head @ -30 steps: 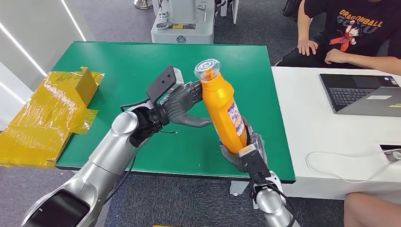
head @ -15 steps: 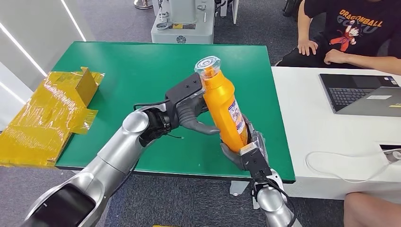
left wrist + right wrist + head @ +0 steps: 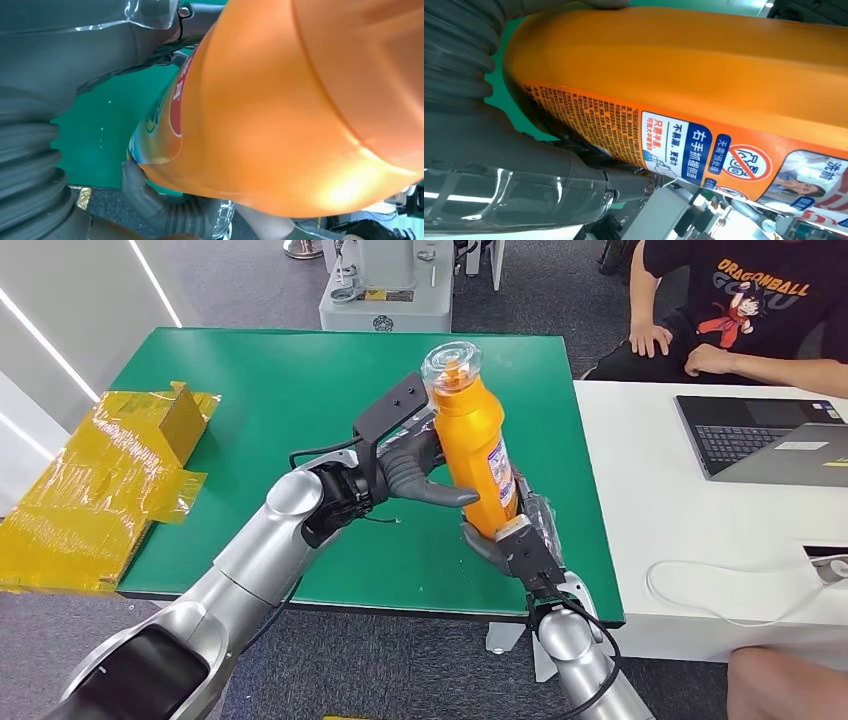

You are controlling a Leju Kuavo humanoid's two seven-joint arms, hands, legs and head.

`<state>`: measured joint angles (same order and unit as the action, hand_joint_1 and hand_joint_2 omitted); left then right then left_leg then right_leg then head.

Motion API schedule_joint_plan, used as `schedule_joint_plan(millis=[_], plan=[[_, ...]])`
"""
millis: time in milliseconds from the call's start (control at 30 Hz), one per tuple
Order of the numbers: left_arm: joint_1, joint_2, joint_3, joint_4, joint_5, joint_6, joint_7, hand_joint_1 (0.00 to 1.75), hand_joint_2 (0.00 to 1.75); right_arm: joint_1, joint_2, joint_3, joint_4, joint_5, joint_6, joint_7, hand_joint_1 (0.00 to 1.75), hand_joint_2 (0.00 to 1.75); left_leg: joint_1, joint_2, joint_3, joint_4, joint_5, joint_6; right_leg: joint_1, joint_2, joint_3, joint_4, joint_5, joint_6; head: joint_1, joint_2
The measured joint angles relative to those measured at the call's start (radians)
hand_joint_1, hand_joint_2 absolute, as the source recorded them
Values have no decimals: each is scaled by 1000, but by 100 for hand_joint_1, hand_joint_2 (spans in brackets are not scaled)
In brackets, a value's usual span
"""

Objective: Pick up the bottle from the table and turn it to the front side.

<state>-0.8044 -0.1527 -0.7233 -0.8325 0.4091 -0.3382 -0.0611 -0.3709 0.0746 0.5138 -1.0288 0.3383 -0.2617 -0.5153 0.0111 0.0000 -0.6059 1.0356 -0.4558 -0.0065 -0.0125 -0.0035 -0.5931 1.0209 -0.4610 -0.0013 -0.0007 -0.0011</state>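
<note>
bottle (image 3: 475,450) raised, more upright | right robot hand (image 3: 510,535) grips base | left robot hand (image 3: 415,475) clasps middle

My arms are polished silver tubes with rounded joints – the left arm (image 3: 250,565) runs up from the lower left of the frame, the right arm (image 3: 585,665) from the lower centre. A thin black cable loops beside my left wrist. My left hand (image 3: 405,475) is dark grey, with a flat black bracket bolted above it. My right hand (image 3: 520,540) is the same grey – a ribbed cover, a clear shiny sleeve and one small screw show up close.
</note>
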Motion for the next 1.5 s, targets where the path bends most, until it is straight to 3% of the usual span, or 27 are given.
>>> schedule_joint_plan(millis=[400,900,1500], plan=[[1,-6,0,-8,12,35,-4,0,175,-17,4,-1,54,31,-3,6,175,175,0,0,0,0,0,0,0,0,0,0,0,0,0,0],[81,-105,0,-52,15,263,-95,0,175,-26,26,-15,88,60,1,9,175,175,0,0,0,0,0,0,0,0,0,0,0,0,0,0],[86,-158,0,-39,-32,360,-70,0,175,-62,41,-39,167,45,-5,-11,175,175,0,0,0,0,0,0,0,0,0,0,0,0,0,0]])
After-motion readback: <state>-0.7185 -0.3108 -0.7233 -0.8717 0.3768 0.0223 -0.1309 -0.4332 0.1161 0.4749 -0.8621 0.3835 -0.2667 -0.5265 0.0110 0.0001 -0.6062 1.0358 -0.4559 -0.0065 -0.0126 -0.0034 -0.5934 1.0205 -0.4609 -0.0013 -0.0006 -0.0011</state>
